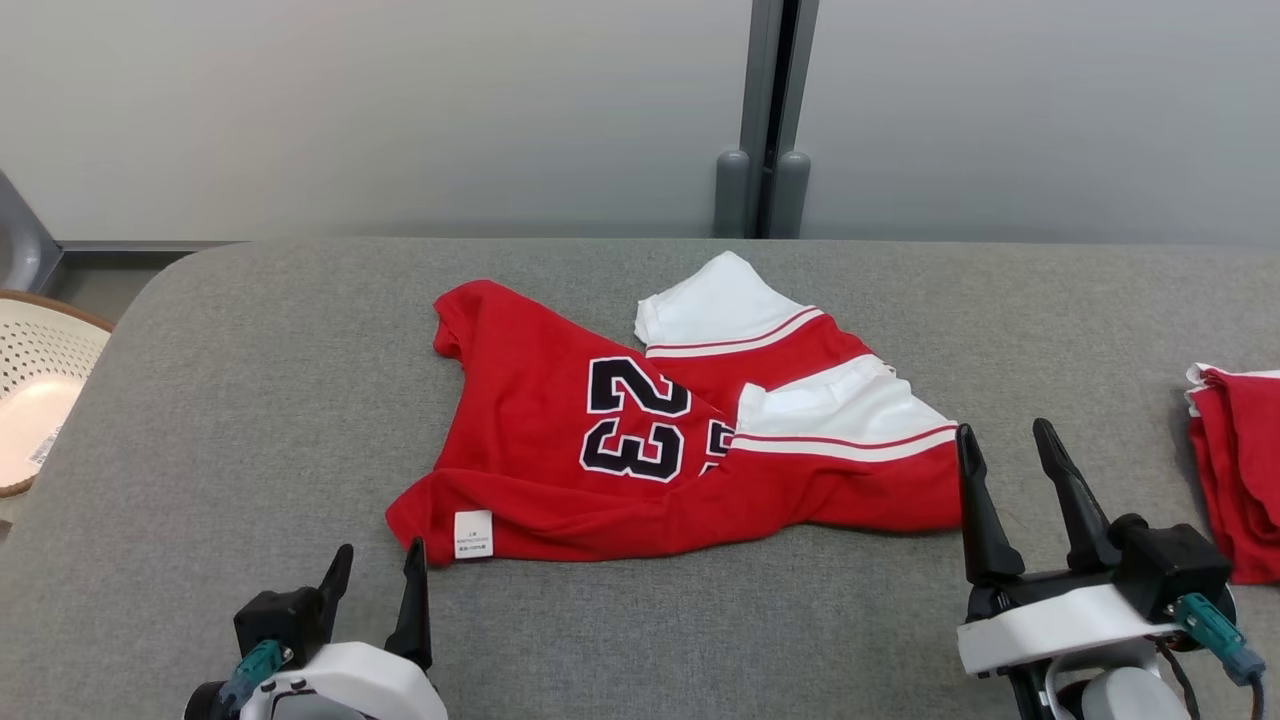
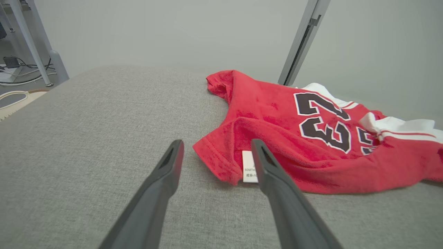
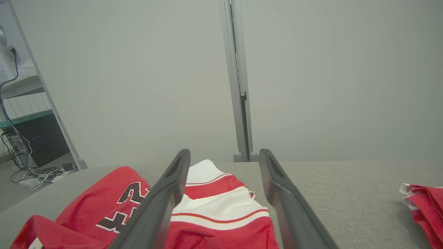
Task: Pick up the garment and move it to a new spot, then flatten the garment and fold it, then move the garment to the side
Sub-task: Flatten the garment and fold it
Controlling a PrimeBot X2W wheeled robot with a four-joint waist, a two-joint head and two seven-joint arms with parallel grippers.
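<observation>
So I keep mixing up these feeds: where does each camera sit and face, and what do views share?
Head view: from the head, forward and down onto a crumpled red-and-white jersey numbered 23 on a grey fabric table; left claw and right claw show, open.
Left wrist view: from that wrist, along its fingers toward the jersey's labelled hem corner.
Right wrist view: from that wrist, along its fingers over the jersey's white sleeves toward the pale wall.
Shared: the jersey, in all three.

The garment (image 1: 530,460) lies centred on the table (image 1: 250,440), cloth pile (image 1: 1240,470) right, basket (image 1: 40,380) left.
</observation>
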